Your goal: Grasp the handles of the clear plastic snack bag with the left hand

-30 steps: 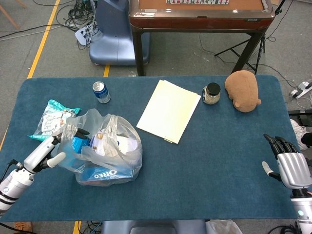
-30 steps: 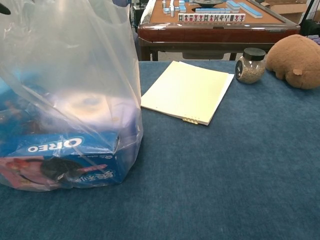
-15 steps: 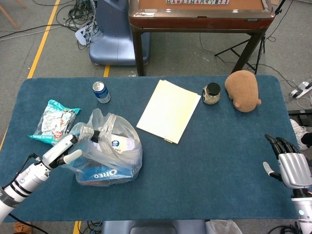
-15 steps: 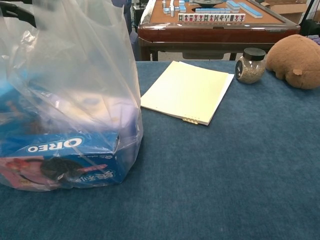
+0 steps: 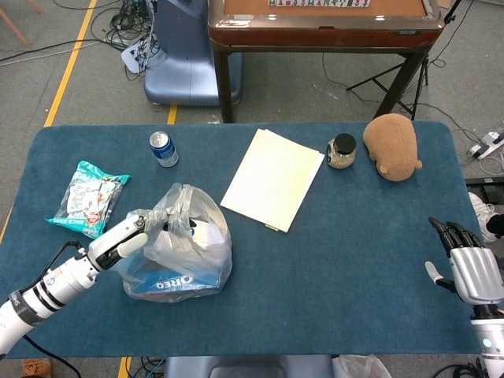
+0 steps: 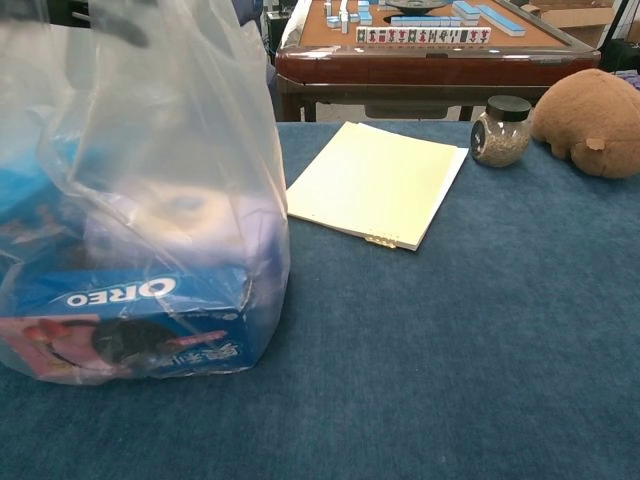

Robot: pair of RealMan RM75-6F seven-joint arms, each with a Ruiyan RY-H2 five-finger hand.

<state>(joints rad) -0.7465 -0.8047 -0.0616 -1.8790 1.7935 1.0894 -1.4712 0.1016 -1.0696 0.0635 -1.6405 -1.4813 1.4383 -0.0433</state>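
Over the last second the left hand point(image 5: 126, 241) moves rightward and inward across the table, from beside the bag's left edge to up against the gathered top of the clear plastic snack bag point(image 5: 183, 244). The bag's handles point(image 5: 177, 223), earlier spread loosely open, are now bunched together at the hand. The bag's upper part looks narrower and more drawn up. In the chest view the bag point(image 6: 140, 200) sits slightly further right.
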